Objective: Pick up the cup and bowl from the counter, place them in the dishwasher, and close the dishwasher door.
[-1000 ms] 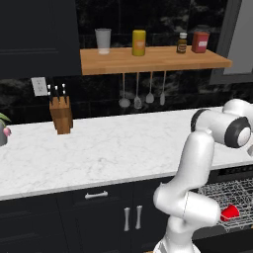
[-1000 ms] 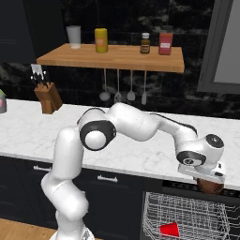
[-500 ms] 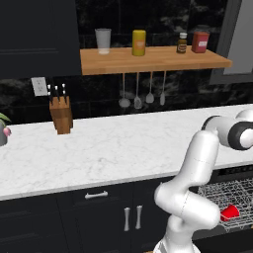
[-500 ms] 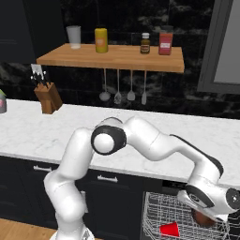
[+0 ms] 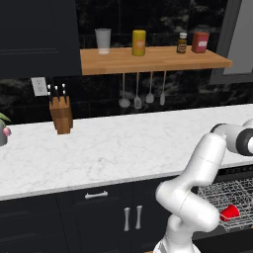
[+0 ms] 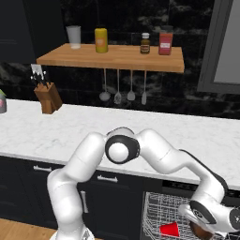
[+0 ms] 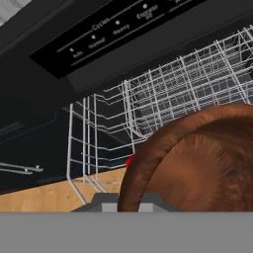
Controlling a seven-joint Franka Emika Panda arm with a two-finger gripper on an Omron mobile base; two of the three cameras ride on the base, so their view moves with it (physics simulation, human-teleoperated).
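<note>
The fingers [image 6: 206,229] are hanging low over the pulled-out rack [image 6: 161,213] of the dishwasher [image 7: 123,44], below the bench [image 6: 42,131] edge. The finger tips themselves are hidden, so I cannot tell how they are set, though the bowl [image 7: 197,163] is sitting right against the hand and looming large in the hand view. In the right base view the bowl [image 6: 202,231] is showing as a dark brown curve just under the wrist.

The bowl is round, brown, with fine streaks running in toward its middle and a thick smooth rim. Its rim is crossing in front of the rack's wires; whether it is touching them is unclear.

The cup [image 6: 169,229] is lying on its side in the rack, just beside the fingers, bright red and tapered. In the left base view the cup [image 5: 229,213] is resting near the rack's front edge.

Open rack wires are stretching away beyond the bowl, toward the dark control strip above. Past the rack's near corner, wooden floor [image 7: 44,197] is showing.
</note>
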